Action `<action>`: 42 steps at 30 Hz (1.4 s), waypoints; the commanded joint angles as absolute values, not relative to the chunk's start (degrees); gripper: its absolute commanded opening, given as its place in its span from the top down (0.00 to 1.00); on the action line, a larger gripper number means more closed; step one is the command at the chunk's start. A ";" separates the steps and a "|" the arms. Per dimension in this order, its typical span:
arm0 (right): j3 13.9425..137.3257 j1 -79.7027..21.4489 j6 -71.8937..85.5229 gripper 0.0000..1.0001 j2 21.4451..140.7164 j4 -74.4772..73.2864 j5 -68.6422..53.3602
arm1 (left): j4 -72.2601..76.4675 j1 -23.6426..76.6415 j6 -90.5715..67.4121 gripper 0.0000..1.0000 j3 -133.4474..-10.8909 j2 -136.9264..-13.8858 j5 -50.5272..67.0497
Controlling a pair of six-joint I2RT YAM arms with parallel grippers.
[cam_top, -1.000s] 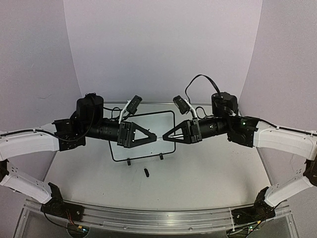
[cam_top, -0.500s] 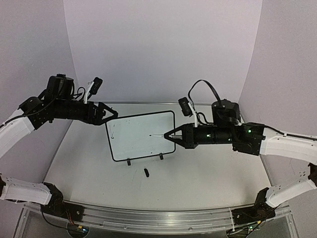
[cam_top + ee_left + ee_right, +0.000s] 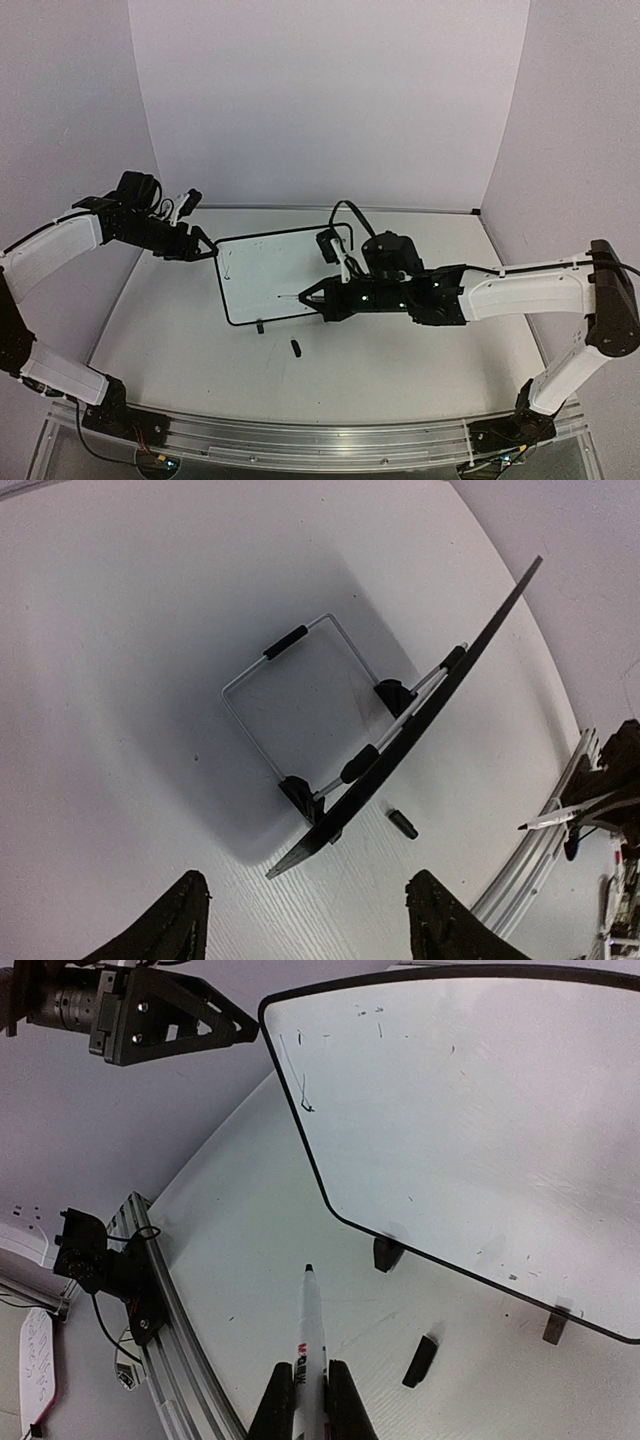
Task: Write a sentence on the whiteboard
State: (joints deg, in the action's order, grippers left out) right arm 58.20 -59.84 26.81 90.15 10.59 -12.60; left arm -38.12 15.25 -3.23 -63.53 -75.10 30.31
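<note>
Since half a second ago the right arm has swung further toward the left of the top view and lower. The left arm has dropped a little toward the board's upper-left corner.

The left hand (image 3: 203,248) sits at middle left of the top view, just beside that corner. It is released: its wrist view shows both fingers spread with nothing between them.

The whiteboard (image 3: 275,272) stands at centre on the worktop (image 3: 420,350), propped on a wire stand (image 3: 250,680) seen from behind in the left wrist view. Its long axis runs left-right across the top view. The face is almost bare, with only a short dark stroke (image 3: 303,1092) near its upper-left corner and nothing legible.

A small black cap (image 3: 295,348) lies on the worktop just below the board's lower edge.

The marker (image 3: 296,296) has its tip pointing frame-left over the lower middle of the board face. The right hand (image 3: 316,296) is clenched on its barrel.

In the right wrist view the tip sits below the board's lower-left corner, with the face up and to the right of it. Tip and board look apart, though contact cannot be confirmed.

Judgement: the right hand is the writing one, and its tip has to travel up toward the board's upper-left area to start a line.
</note>
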 commanded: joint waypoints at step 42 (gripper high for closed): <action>91.29 -60.78 20.03 1.00 117.78 15.95 -9.36 | -29.63 15.25 7.04 1.00 -58.51 -78.38 33.09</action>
State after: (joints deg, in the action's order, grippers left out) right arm 88.05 -60.45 20.95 116.51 15.20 -10.13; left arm -29.87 15.27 5.51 -59.42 -78.85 32.95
